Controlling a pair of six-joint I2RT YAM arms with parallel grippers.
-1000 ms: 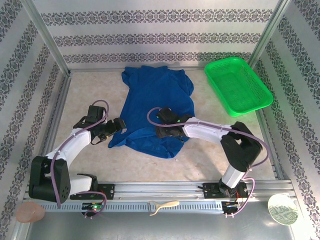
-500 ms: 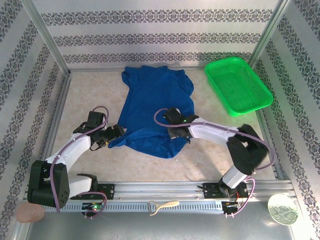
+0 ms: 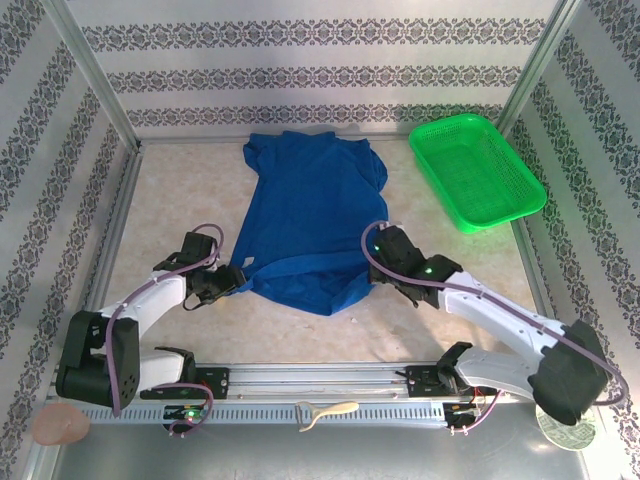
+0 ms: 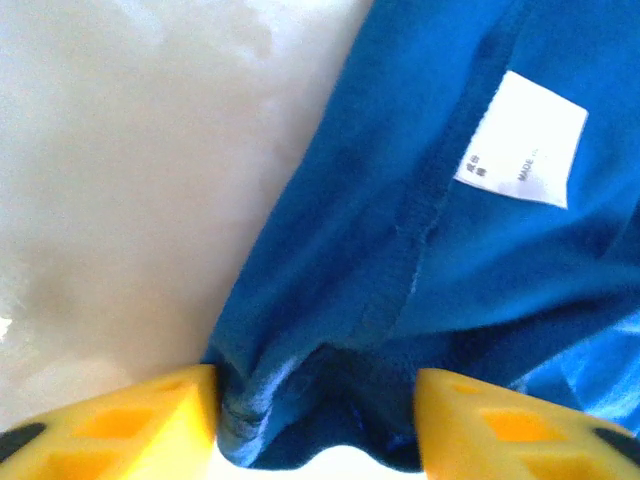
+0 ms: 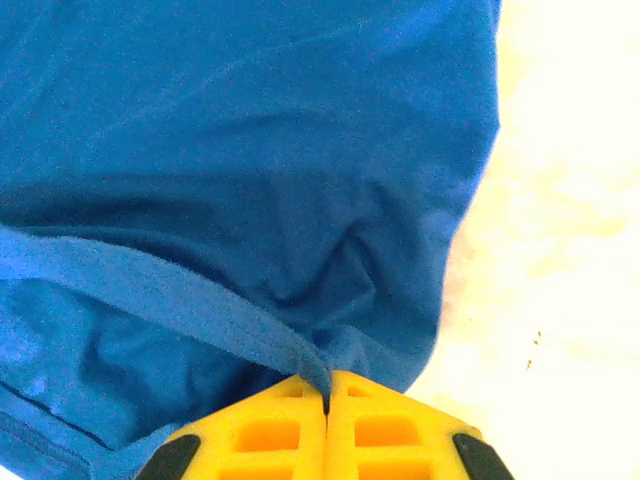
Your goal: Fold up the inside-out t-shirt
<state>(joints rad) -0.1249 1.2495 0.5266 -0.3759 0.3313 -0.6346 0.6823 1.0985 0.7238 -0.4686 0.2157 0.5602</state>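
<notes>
Hem: right claw pinches t-shirt; left claw straddles corner.

Can't really read the print on the white tag inside the t-shirt, too blurry and tiny.

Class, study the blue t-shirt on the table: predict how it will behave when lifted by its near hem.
The t-shirt would probably hang limp: it puckers where the right hand pinches its hem. It looks light, thin cloth lying in soft wrinkles. Pushed, it would likely bunch rather than slide, as it does inside the left hand.
</notes>
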